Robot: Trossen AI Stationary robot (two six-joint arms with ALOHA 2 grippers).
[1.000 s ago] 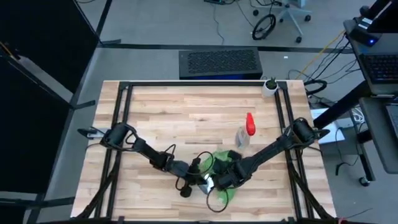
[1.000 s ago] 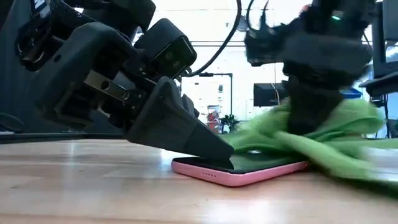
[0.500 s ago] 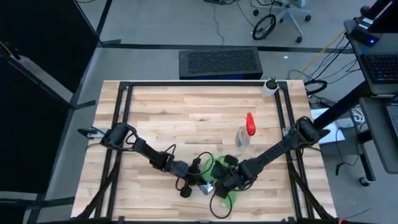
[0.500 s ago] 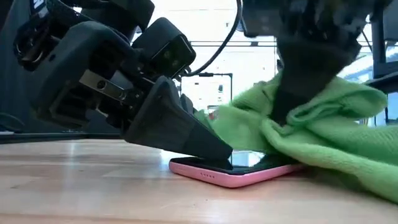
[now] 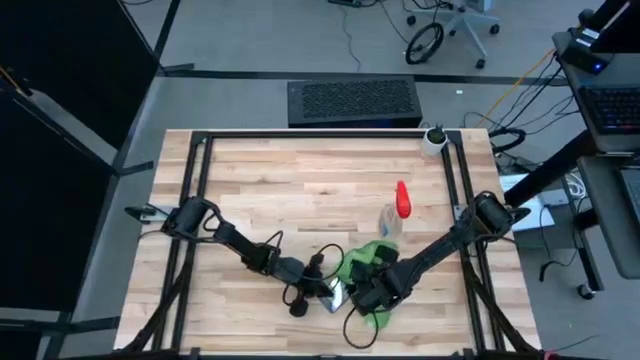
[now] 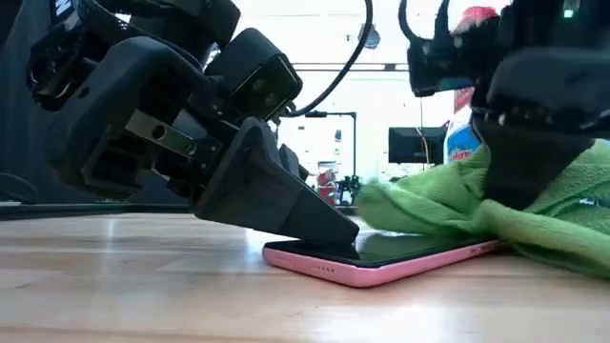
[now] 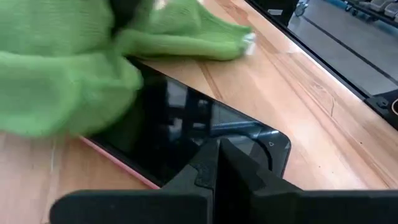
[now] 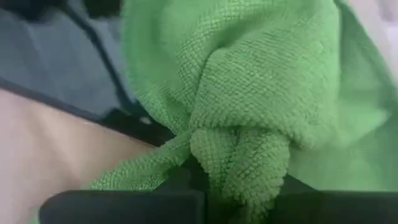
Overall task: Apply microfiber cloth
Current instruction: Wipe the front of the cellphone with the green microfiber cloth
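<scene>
The green microfiber cloth point(image 5: 368, 262) lies bunched at about six o'clock on the wooden table point(image 5: 300, 180), near the front edge and a little right of centre, draped partly over one end of a phone point(image 6: 376, 259) with a pink case and a dark glass face. In the low view the cloth point(image 6: 448, 210) covers the phone's far end while the near end stays bare. The right gripper point(image 5: 368, 292) comes in from two o'clock and is clenched on a fold of the cloth; the right wrist view shows a thick pinch of the green weave point(image 8: 239, 155) gathered between its dark fingers, pressed down against the phone. The left gripper point(image 5: 322, 287) reaches in from nine o'clock with its two fingers closed together, their tips planted on the bare end of the phone's screen point(image 7: 211, 124), holding it flat to the wood; it clasps nothing between them. In the left wrist view the cloth point(image 7: 68, 68) spreads over the far part of the glass, beyond the fingertips point(image 7: 219, 155). A clear spray bottle point(image 5: 394, 215) with a red nozzle stands beyond the cloth and slightly to the right, just beside it but apart. A small white cup point(image 5: 433, 140) sits at the table's far right corner, at one o'clock.
</scene>
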